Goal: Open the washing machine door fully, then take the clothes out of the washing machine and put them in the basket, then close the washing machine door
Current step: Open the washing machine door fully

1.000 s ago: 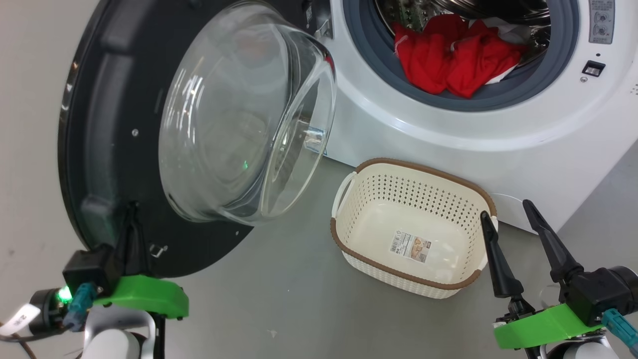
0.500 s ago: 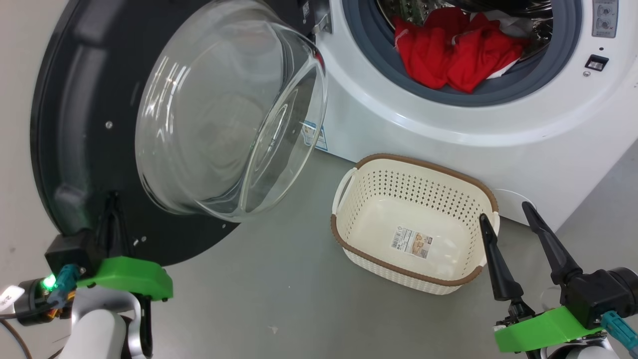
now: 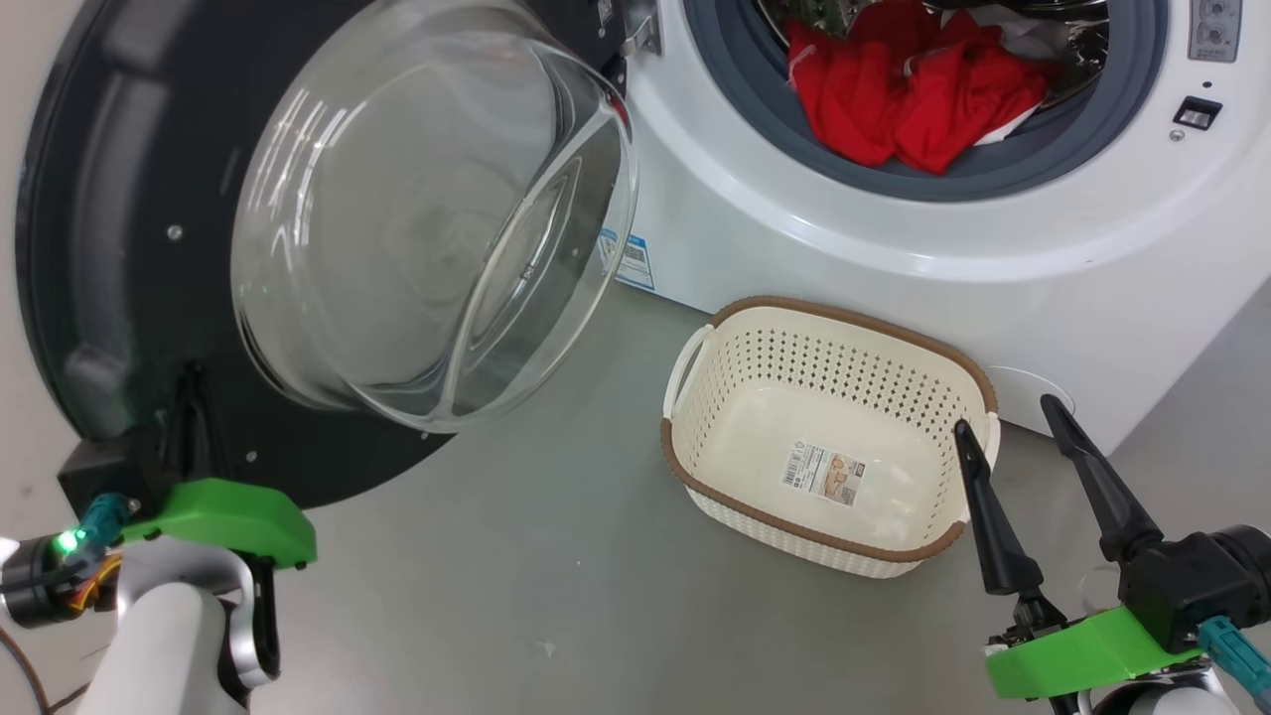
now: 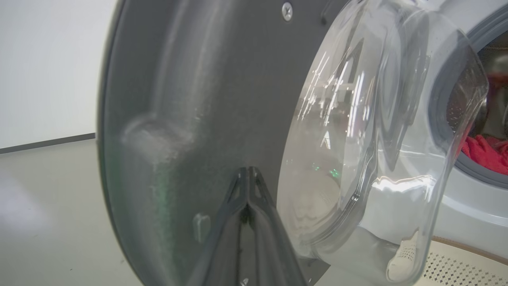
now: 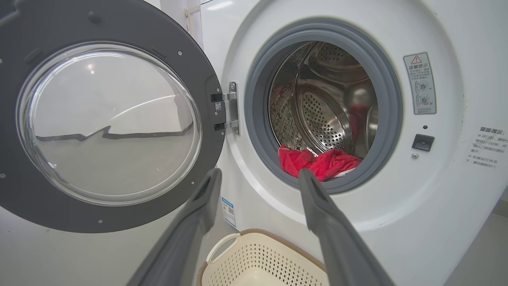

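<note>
The washing machine door [image 3: 89,199], black-rimmed with a bulging glass bowl [image 3: 427,218], stands swung wide to the left. My left gripper [image 3: 189,392] is shut, its tips resting against the rim's inner face low down, as the left wrist view shows [image 4: 248,171]. Red clothes [image 3: 914,89] lie at the drum's mouth in the white washing machine [image 3: 844,248]. The cream basket [image 3: 854,320] sits empty on the floor below the opening. My right gripper [image 3: 1003,414] is open and empty, hovering by the basket's right end. In the right wrist view the right gripper [image 5: 260,174] points at the clothes [image 5: 317,161].
Grey floor [image 3: 556,556] spreads between door and basket. A pale wall [image 4: 47,67] stands behind the door. The steel hinge [image 5: 232,107] joins the door to the machine's left side. A blue label sticker [image 3: 634,260] and a door latch socket [image 3: 1197,112] mark the front panel.
The door has swung further open to the left, and my shut left gripper has gone left with it. The right gripper has stayed put.
</note>
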